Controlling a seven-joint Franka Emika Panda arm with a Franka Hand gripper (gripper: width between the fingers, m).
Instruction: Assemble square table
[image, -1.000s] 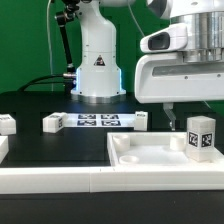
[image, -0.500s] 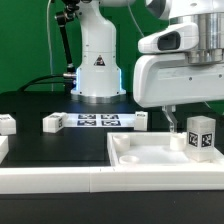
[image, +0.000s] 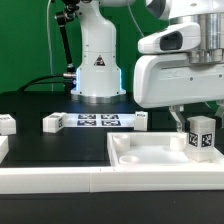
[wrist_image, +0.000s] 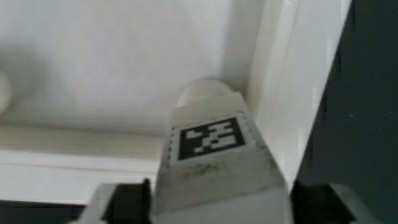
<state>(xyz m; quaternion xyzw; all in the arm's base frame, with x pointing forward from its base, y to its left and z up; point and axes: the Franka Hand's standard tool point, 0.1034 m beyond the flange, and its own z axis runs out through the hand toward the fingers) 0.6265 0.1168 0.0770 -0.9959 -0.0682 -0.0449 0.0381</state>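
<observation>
Wrist view is showing the nearest thing first — a leg (wrist_image: 217, 165) between the two open fingers (wrist_image: 128, 204), its long axis running straight out from the gripper (wrist_image: 217, 200), tag facing the camera. Just beyond its tip the top (wrist_image: 107, 70) is lying, the raised rim (wrist_image: 285, 80) passing right beside the leg. In the exterior view the gripper (image: 195, 128) is closing on that upright leg (image: 201, 136) at the top's (image: 150, 152) near corner at the exterior view's right. Farther back, three loose legs (image: 53, 122) are lying near the marker board (image: 98, 120).
</observation>
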